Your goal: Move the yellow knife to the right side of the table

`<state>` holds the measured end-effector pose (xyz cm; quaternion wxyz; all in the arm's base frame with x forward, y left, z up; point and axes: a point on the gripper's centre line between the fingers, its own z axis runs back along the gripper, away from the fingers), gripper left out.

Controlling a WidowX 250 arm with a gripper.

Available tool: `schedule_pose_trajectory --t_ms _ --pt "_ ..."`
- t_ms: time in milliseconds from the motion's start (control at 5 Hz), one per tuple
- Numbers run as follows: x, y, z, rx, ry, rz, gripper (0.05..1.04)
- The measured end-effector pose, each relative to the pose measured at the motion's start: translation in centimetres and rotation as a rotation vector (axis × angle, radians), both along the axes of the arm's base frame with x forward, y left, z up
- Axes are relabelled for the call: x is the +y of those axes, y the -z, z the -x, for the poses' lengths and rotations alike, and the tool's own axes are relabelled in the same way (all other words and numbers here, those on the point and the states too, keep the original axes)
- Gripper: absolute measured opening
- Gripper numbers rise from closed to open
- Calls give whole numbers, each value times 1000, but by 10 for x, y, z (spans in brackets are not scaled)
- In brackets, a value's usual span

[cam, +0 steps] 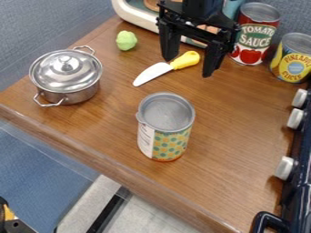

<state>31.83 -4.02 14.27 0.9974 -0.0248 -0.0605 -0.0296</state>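
Note:
The black gripper (187, 67) hangs at the top centre with its two fingers spread wide apart. Between and just below them is the yellow handle of the knife (184, 60), which lies flat on the wooden table (234, 132). The knife's white blade points down and to the left. I cannot tell how far the fingertips are above the table surface; nothing is held.
A lidded metal pot (68, 75) stands at left, a green toy vegetable (126, 40) behind it. An upright patterned can (165, 126) is in the middle. Tomato sauce (254, 34) and pineapple (293, 58) cans stand back right; a stove with white knobs (285, 168) borders the right.

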Motion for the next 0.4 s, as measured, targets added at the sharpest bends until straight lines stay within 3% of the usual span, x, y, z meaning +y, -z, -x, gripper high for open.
schedule_pose_trajectory --t_ms 200,400 --pt "0 10 0 36 8 -5 999" --pt "20 18 -31 98 113 -38 999"
